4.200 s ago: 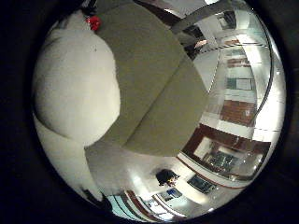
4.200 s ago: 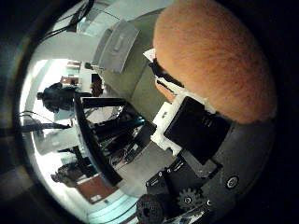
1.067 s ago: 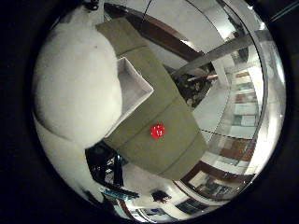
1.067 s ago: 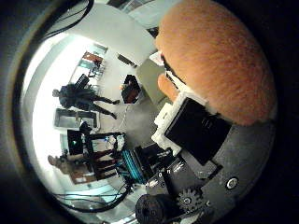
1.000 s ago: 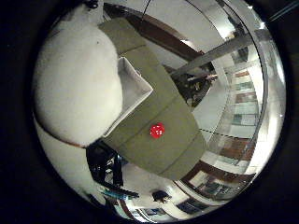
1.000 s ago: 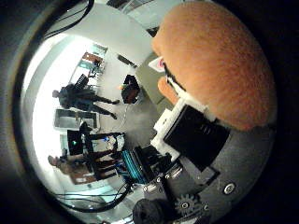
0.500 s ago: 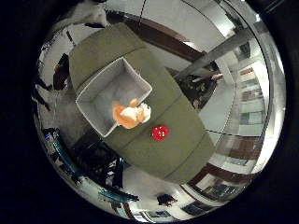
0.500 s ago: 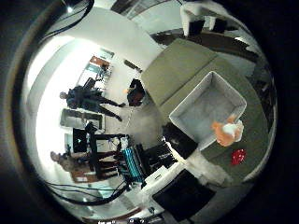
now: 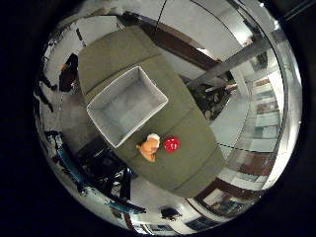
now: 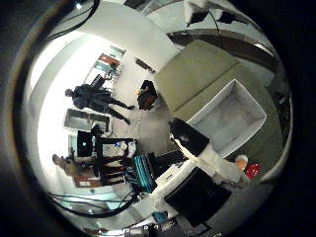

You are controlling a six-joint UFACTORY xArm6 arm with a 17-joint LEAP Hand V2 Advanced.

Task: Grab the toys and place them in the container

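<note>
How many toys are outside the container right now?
2. The orange plush toy lies on the green table just outside the white container, near its corner; the red toy sits beside the plush. The container looks empty; none seems hidden.

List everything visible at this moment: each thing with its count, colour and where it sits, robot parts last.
Table: one, olive green, carrying everything below.
Container: one, white, open-topped, on the table; nothing shows inside it.
Plush toy: one, orange and white, on the table just outside the container's rim, beside the red toy.
Red toy: one, small and round, on the table next to the plush toy, outside the container.
Hand: one, white and black parts reaching into the thumb side palm view, holding nothing.
</note>
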